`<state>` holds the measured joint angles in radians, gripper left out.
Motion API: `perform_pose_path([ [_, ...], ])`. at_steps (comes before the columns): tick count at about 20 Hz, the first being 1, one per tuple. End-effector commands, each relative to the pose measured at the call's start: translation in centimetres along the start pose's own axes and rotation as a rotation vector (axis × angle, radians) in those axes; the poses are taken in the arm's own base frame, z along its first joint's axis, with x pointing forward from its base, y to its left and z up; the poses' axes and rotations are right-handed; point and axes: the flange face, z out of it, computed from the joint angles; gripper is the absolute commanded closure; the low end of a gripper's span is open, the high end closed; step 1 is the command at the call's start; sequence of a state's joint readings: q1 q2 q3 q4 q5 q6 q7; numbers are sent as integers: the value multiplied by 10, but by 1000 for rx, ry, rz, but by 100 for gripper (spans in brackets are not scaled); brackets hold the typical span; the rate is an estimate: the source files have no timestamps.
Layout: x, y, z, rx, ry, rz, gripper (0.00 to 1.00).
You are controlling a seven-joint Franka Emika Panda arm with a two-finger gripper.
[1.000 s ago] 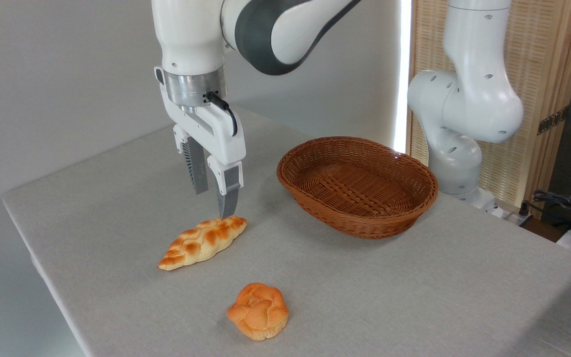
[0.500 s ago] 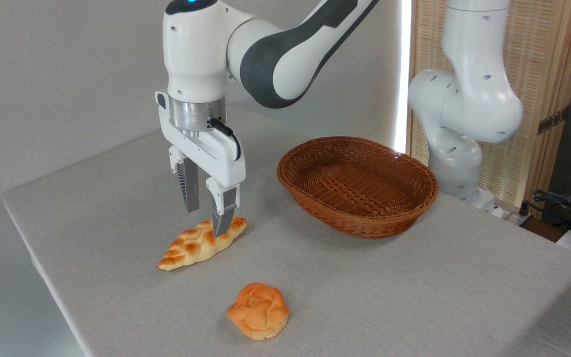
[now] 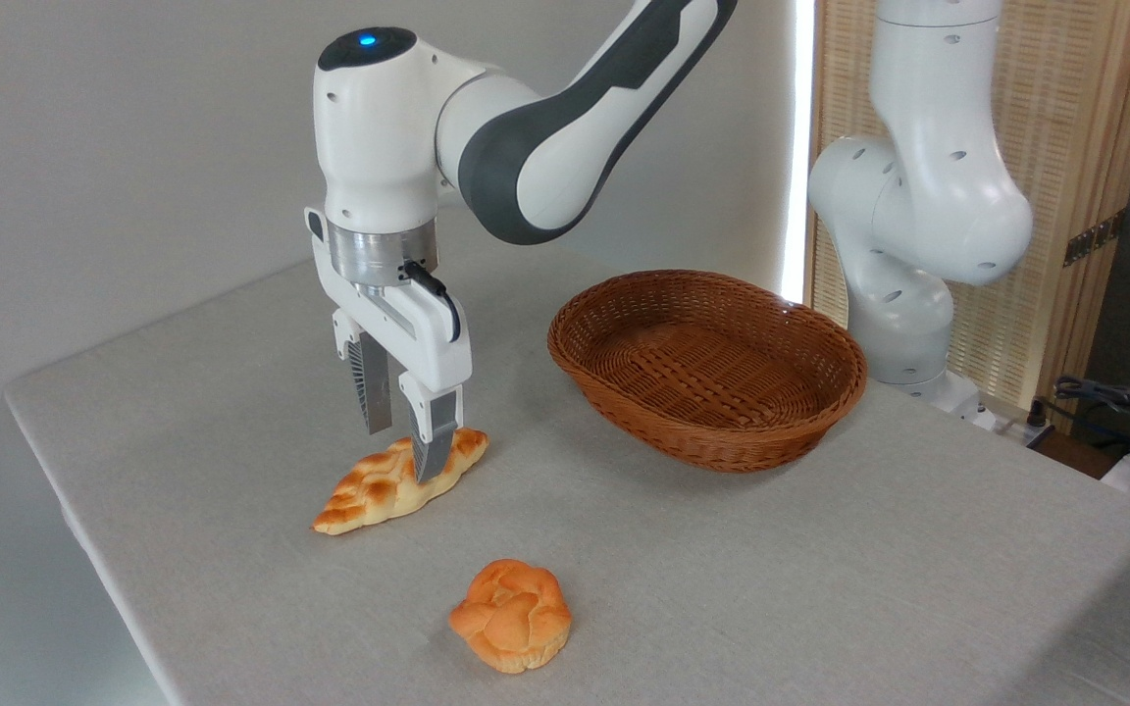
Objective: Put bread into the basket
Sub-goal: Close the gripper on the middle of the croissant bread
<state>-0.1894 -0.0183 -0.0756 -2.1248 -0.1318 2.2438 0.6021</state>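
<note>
Golden braided bread (image 3: 398, 482) on the bench now straddled by the lowered gripper (image 3: 406, 453), jaws apart, unclosed; basket (image 3: 707, 368) right, empty.

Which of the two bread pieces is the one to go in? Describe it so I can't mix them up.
Start at the wicker basket on the grey table; go left to the open gripper. Directly under it lies the bread: long, pointed, braided, unlike the round knotted bun nearer the camera.
</note>
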Motion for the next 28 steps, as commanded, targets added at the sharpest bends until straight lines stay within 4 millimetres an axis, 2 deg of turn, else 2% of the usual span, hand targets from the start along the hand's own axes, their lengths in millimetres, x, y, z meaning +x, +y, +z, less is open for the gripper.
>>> perform_pose_path([
  [1,1,1,-1,20,7,1,0],
  [14,7,10,22,-4,-26,20,1],
  [17,7,11,23,-4,-28,24,13],
  [19,7,11,22,10,-35,43,43],
  [20,7,11,23,23,-45,55,52],
  [23,9,14,22,27,-47,67,56],
  [28,9,14,22,26,-47,68,56],
])
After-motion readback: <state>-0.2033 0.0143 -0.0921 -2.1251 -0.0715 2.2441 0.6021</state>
